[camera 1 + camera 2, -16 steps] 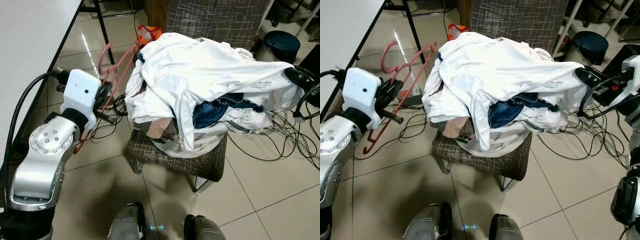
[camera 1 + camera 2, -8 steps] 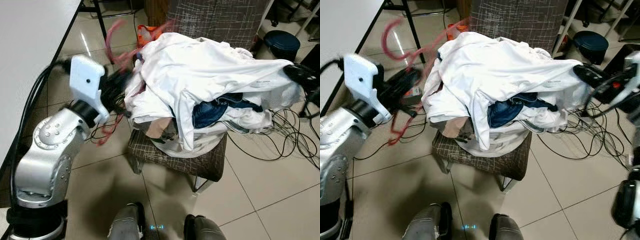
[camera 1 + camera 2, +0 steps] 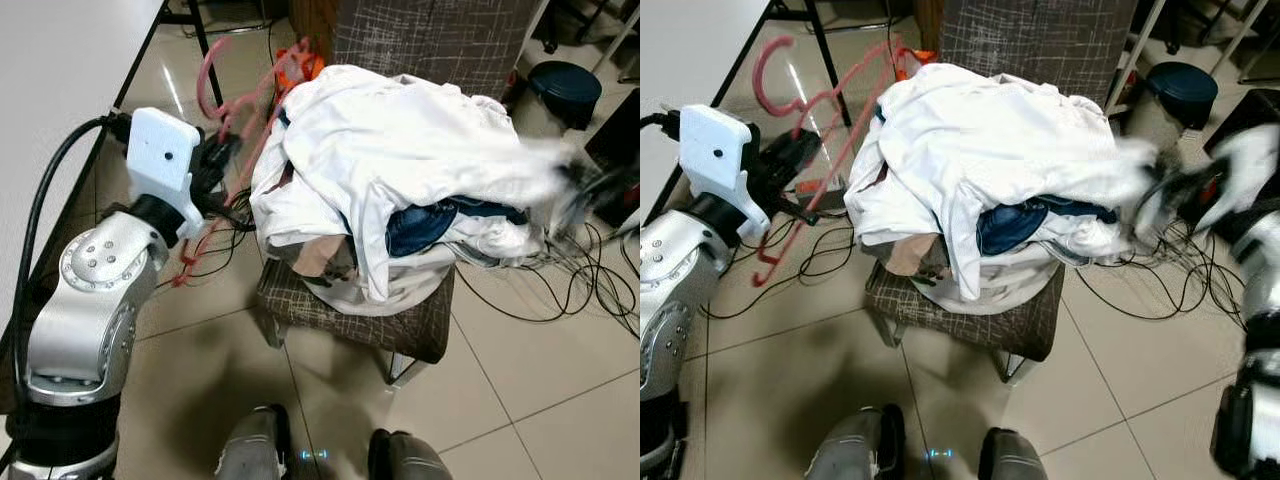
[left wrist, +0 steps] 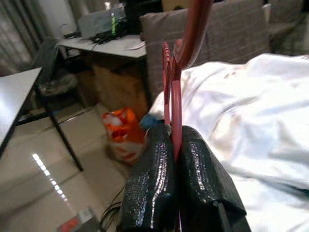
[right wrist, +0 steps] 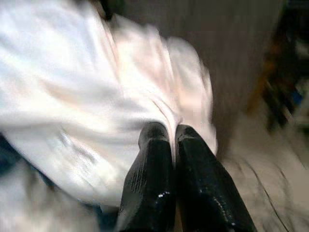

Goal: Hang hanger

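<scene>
Heaped white laundry [image 3: 400, 150] on chair [image 3: 400, 325], floor cables [image 3: 590, 285], bin [image 3: 565, 85]

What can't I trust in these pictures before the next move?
- Right gripper: motion-blurred in the eye views; the right wrist view is smeared too.
- White shirt: its pinched edge is blurred, so how much cloth the fingers hold is unclear.
- Hanger: its middle part is hidden behind the left gripper.

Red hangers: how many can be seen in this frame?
1, it seems: a red hanger is clamped in the left gripper, left of the clothes pile. Others may be buried.
</scene>
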